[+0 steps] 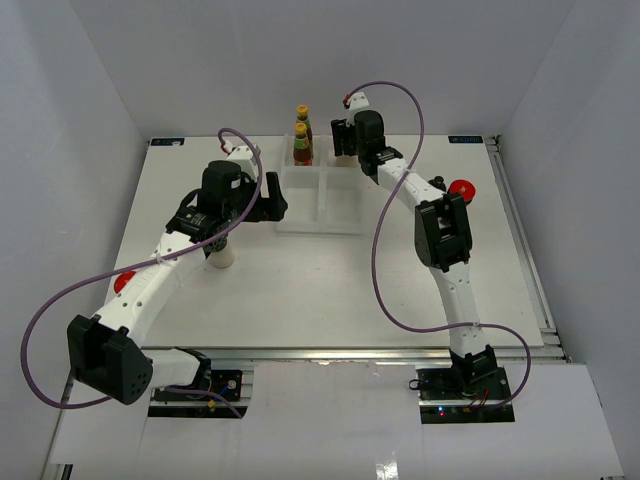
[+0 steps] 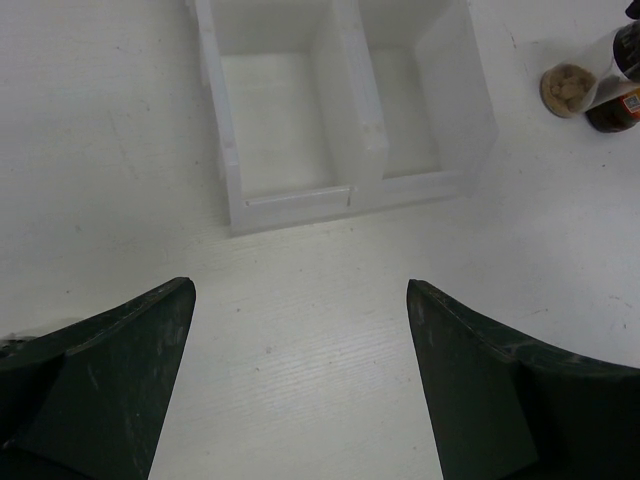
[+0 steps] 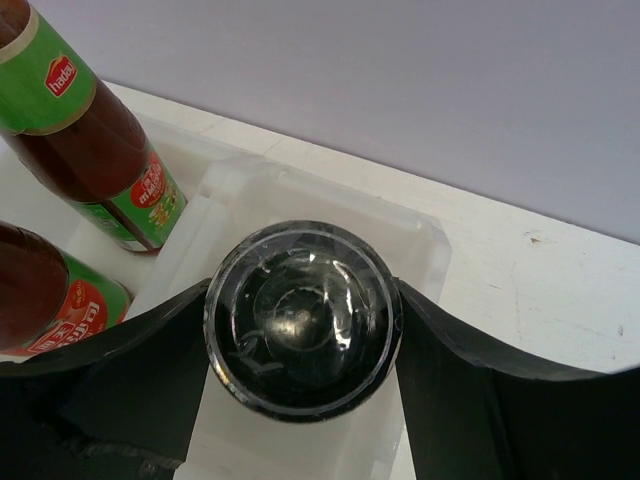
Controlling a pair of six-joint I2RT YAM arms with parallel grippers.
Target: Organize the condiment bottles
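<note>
My right gripper [image 1: 345,140] is opening around a black-capped shaker [image 3: 300,315], with both fingers against its cap, over the back right compartment of the white divided tray [image 1: 322,222]. Two slim red sauce bottles with yellow caps [image 1: 302,140] stand in the back left compartment and show in the right wrist view [image 3: 95,140]. My left gripper [image 1: 277,205] is open and empty at the tray's left side; its fingers [image 2: 110,380] frame bare table in front of two vacant compartments [image 2: 290,190]. A pale shaker [image 1: 223,258] stands under my left arm. One red-lidded jar [image 1: 461,189] stands to the right.
Another red lid [image 1: 123,283] shows at the left, partly behind my left arm. In the left wrist view a small jar with beige contents [image 2: 567,90] and a dark bottle [image 2: 615,95] stand beyond the tray. The table's metal rail [image 1: 520,240] runs along the right edge.
</note>
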